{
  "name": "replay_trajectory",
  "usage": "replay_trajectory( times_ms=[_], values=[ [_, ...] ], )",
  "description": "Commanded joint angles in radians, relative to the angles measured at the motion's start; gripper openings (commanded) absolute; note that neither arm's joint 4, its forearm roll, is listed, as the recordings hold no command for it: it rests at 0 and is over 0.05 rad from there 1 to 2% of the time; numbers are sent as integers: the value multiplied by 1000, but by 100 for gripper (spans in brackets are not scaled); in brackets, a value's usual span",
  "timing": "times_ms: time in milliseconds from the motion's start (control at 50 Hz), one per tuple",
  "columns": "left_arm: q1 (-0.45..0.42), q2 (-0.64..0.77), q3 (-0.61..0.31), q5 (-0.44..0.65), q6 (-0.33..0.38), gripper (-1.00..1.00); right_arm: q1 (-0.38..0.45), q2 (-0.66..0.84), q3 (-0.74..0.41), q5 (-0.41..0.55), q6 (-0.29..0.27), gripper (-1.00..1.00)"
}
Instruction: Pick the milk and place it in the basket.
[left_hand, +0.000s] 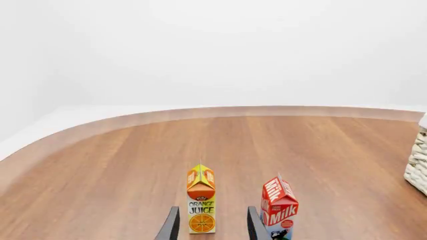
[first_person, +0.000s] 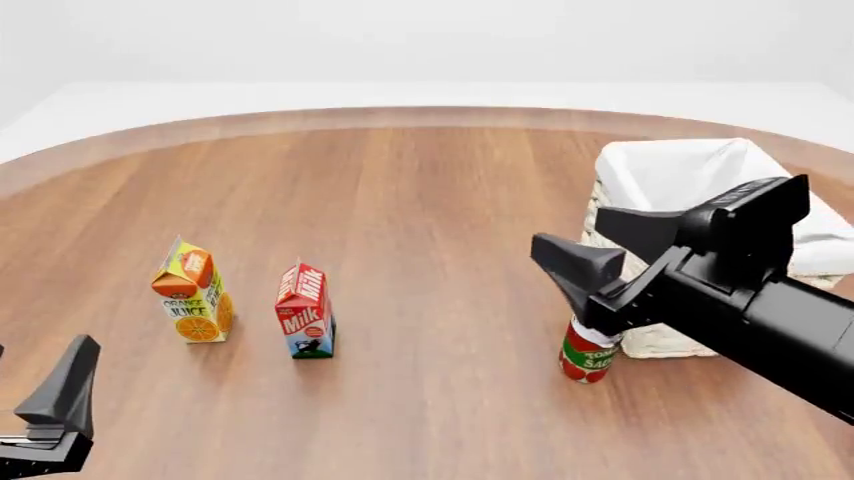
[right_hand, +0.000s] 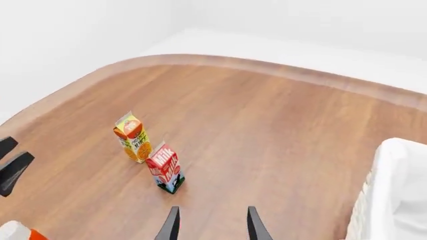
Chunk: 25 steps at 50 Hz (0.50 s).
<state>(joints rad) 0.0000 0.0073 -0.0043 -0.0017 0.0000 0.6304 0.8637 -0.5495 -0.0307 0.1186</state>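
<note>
You're working in a bare simulated test scene. A round wooden table (first_person: 427, 200) stands against plain white surroundings (first_person: 427, 40).

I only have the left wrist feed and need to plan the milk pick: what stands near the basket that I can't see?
Observer: A red can stands upright against the basket's near left corner.
Operator: Where is the right gripper?
Observer: The right gripper hangs open above that can, holding nothing.
Operator: Is the left gripper close to the milk?
Observer: No. In the front view the left gripper sits open, nearer the camera and left of the milk; the orange juice carton stands left of the milk.
</note>
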Motion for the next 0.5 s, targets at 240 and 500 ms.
replay_trajectory(
  times_ms=[240,500],
  values=[
    [0,0,0,0,0,100,53,162,-174,55,164,100],
    [0,0,0,0,0,100,64,242,-232,50,250,100]
  ],
)
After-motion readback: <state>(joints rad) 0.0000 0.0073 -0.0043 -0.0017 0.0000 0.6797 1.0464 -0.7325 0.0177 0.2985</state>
